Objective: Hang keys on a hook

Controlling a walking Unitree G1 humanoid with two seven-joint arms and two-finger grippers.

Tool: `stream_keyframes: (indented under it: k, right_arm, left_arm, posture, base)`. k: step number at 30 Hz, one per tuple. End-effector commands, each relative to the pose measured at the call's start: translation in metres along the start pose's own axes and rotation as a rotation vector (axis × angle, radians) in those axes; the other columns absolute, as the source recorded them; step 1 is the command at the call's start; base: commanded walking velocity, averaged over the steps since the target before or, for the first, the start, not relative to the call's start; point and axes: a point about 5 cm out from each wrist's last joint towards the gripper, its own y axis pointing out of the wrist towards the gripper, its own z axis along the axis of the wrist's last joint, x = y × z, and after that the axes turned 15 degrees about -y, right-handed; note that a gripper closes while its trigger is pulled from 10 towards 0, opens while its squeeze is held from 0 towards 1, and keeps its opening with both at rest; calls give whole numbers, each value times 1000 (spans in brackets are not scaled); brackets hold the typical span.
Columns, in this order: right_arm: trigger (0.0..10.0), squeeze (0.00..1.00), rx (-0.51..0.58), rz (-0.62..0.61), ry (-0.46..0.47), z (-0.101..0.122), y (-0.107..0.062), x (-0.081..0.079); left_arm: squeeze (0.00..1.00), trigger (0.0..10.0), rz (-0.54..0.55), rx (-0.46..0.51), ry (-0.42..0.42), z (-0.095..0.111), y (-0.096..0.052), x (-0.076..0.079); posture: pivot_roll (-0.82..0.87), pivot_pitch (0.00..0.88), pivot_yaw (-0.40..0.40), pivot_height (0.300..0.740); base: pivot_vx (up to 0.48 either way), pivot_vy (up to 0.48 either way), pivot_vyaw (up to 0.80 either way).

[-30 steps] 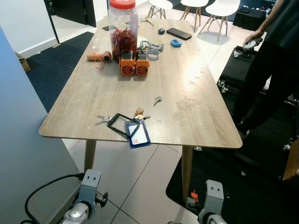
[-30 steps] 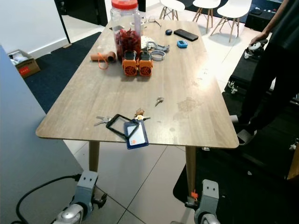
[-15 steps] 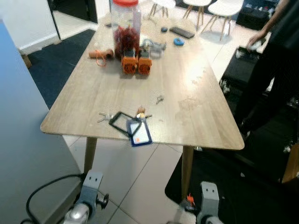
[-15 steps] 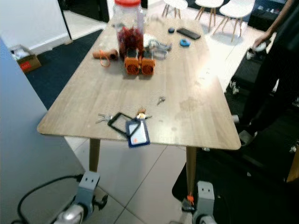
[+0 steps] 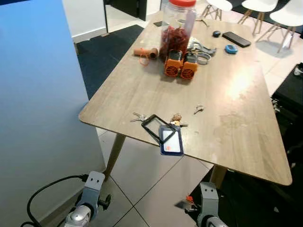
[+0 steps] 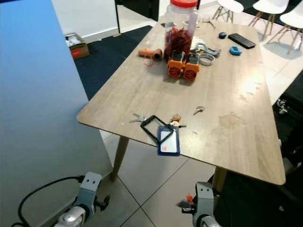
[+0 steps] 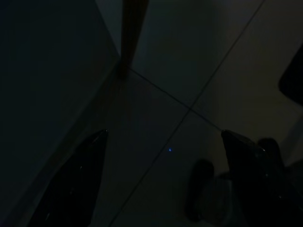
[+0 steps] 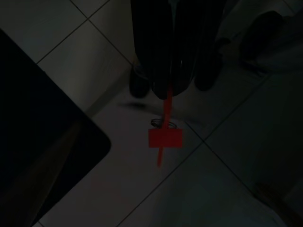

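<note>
Left eye view has swung since a second ago: the tabletop (image 5: 236, 123) now sits further right, a blue panel (image 5: 38, 94) covers far more of the left side, and the person once at the right edge is gone. Nearest, both arms hang low over the tiled floor (image 5: 142, 189). The left hand (image 7: 165, 189) hangs with its fingers spread apart, released, in very dark shade. The right hand (image 8: 173, 87) is clenched on a thin red tag (image 8: 164, 137). On the tabletop's near edge lie the keys (image 5: 176, 119), touching a blue card holder (image 5: 171, 140) that juts over the edge, with a black rectangular frame and another key bunch (image 5: 138, 117) beside. A single key (image 5: 198, 109) lies just beyond. Far off stand two orange devices (image 5: 181, 68), a red-lidded jar (image 5: 177, 28) and a phone (image 5: 236, 39).
</note>
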Motion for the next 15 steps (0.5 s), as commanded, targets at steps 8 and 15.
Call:
stream_keyframes:
  k: [8, 15]
  right_arm:
    - [10000, 0, -6, -2, -2, -4, -1, 1]
    - [10000, 0, 2, -6, 5, -1, -1, 2]
  left_arm:
    - [0, 10000, -5, 7, 15, -3, -2, -1]
    - [0, 10000, -1, 6, 21, -4, -3, -3]
  posture:
    - [100, 52, -74, 740]
    - [101, 44, -72, 740]
  base:
    - [0, 0, 800]
    - [0, 0, 800]
